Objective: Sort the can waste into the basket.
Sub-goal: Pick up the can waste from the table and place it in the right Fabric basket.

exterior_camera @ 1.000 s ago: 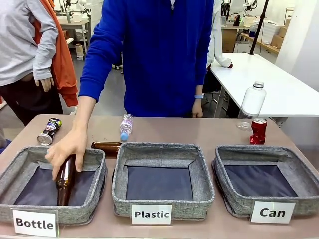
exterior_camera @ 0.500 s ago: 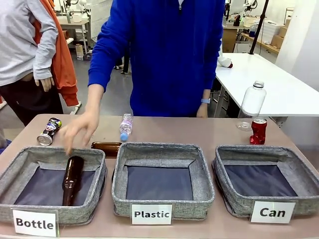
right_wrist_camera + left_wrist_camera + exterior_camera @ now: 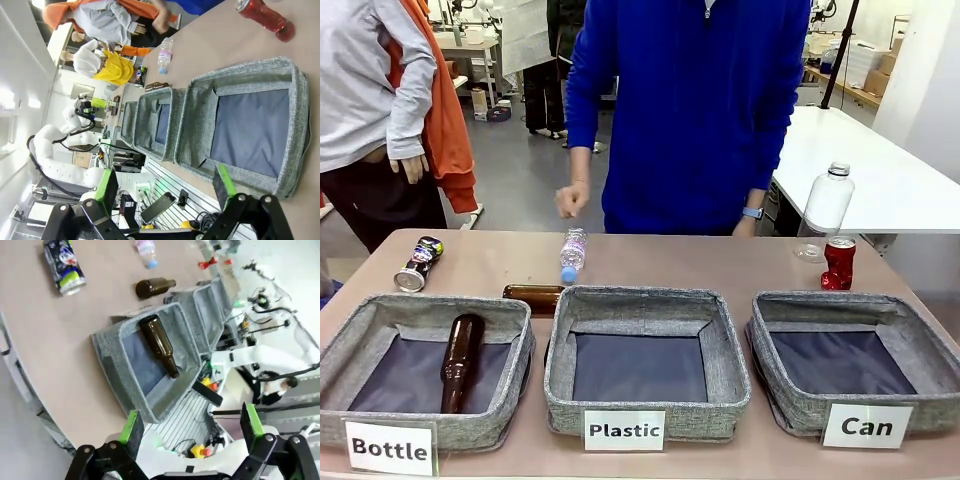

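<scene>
- Zero of 2 cans sorted so far; both left to do.
- Black can (image 3: 418, 264) lies far left on the table, behind the Bottle basket (image 3: 430, 303).
- Red can (image 3: 838, 264) stands just behind the Can basket (image 3: 790, 405), far right; nothing inside it.
- Count: 3 baskets, 2 cans, 2 brown bottles (1 in the Bottle basket), 2 clear plastic bottles.
- Left claw (image 3: 191, 422) & right claw (image 3: 165, 184): both spread wide, nothing held.

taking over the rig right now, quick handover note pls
Left gripper: open, holding nothing.
Right gripper: open, holding nothing.
Red can: upright on the table, behind the Can basket.
Black can: lying at the table's far left, behind the Bottle basket.
Done: no can sorted yet.
Left to do: both cans into the Can basket.
</scene>
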